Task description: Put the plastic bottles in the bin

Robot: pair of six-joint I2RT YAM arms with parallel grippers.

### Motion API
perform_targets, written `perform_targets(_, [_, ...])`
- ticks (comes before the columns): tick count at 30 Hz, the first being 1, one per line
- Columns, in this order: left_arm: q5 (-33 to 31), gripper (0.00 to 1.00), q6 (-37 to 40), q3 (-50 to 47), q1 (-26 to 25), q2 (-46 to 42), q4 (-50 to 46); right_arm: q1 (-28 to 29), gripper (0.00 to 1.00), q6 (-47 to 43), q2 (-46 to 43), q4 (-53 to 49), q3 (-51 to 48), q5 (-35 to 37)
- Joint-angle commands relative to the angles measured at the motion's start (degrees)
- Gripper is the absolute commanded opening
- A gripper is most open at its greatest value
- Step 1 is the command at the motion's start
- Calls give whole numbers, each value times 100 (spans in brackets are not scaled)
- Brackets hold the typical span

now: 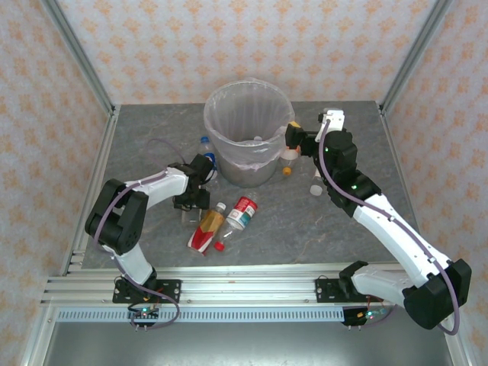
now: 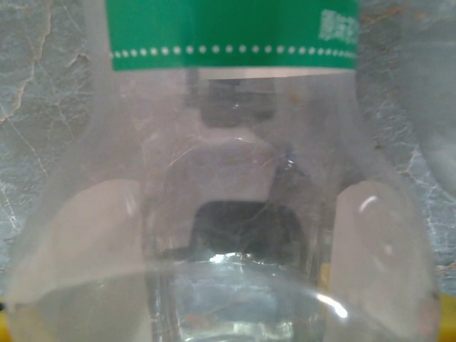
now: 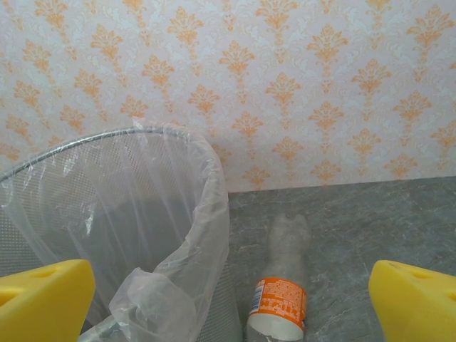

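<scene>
The left gripper (image 1: 191, 200) hung low over the table, just beside the bin (image 1: 248, 108), a round grey bucket with a translucent bag folded over its rim. Seen from its wrist, a clear green-labelled bottle (image 2: 231, 32) lay straight between the jaws and spanned the whole gap. Slivers of the yellow fingertips (image 2: 449, 320) peeped out at either side. I could not tell whether the jaws were pressing on the bottle or standing just off it.

Beyond that gripper a blue-capped bottle (image 1: 206, 145) stood close against the bin wall. On the near side of the jaws two more bottles lay side by side on the table, a yellow-and-red-labelled bottle (image 1: 207, 229) and a red-labelled bottle (image 1: 242, 212), both apart from the fingers.

To the right of the bin, the right gripper (image 1: 292, 137) hovered just beside the rim. Its jaws stood wide apart with nothing held between them. From its wrist the bagged rim rose in front of one fingertip. An orange-labelled bottle (image 3: 280, 303) lay on the table ahead of the gap, just beside the bin wall. A white-capped bottle (image 1: 315, 183) lay further out, behind that gripper and beside its arm.
</scene>
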Motion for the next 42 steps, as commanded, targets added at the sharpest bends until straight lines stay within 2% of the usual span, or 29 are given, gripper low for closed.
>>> perform_targets(1, [-76, 63, 90, 61, 53, 23, 36, -45, 99, 136, -60, 190, -25, 16])
perform_targets(11, [-124, 55, -5, -42, 48, -391, -21, -41, 99, 181, -78, 277, -155, 97])
perform_targets(16, [-480, 50, -221, 25, 48, -549, -176, -40, 99, 190, -78, 352, -223, 110])
perform_targets(24, [-653, 42, -301, 22, 47, -779, -304, -44, 99, 229, -113, 381, -291, 211])
perform_targets(33, [-735, 39, -332, 33, 49, -1181, -308, -52, 99, 275, -139, 424, -357, 301])
perform_targets(42, [-1366, 35, -437, -176, 47, -1903, -127, -67, 99, 377, -108, 434, -406, 406])
